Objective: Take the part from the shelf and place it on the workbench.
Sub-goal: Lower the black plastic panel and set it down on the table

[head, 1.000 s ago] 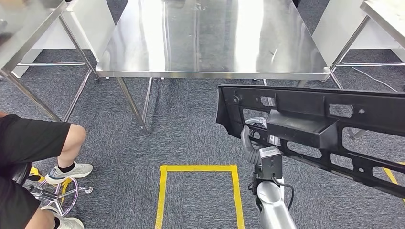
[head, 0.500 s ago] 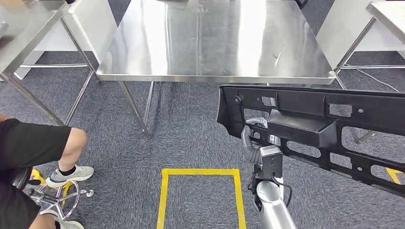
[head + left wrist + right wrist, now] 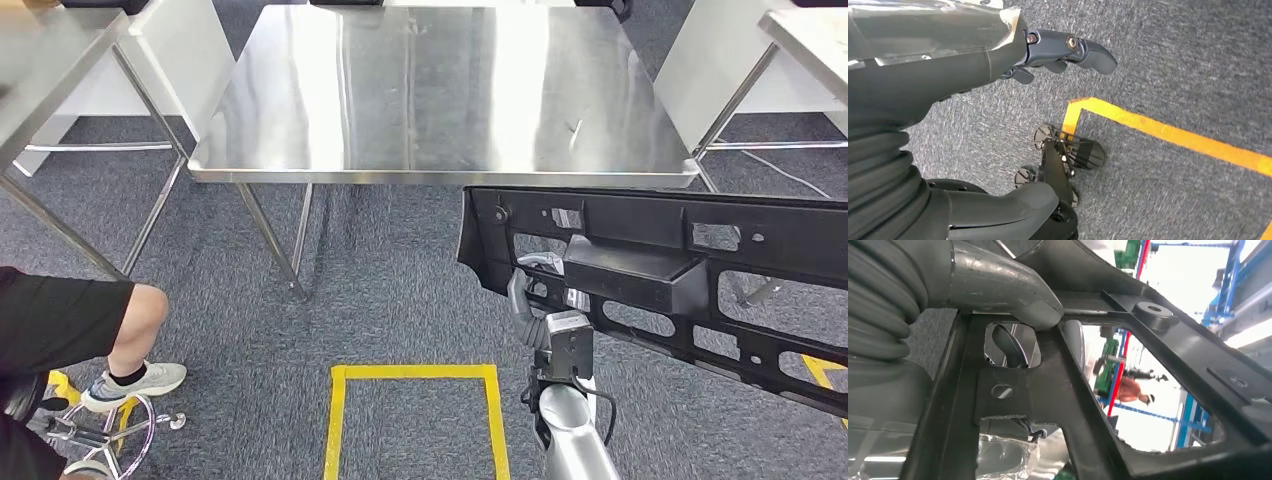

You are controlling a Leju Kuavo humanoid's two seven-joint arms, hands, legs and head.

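- Seated person's leg (image 3: 140, 318) has slid toward the left edge: the robot is walking forward.
- Steel workbench (image 3: 440, 95) now looms nearer.
- Right hand (image 3: 545, 300) grips the long black plastic part (image 3: 690, 275), carried short of it.
- Left hand (image 3: 1058, 52) hangs, fingers loosely apart, holding nothing.

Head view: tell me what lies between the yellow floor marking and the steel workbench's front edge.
In the head view, only bare grey carpet lies between the yellow floor marking and the steel workbench; the black part hangs off to the right.

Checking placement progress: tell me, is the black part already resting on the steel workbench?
No. In the head view the black part is held by the right hand above the carpet, short of the workbench.
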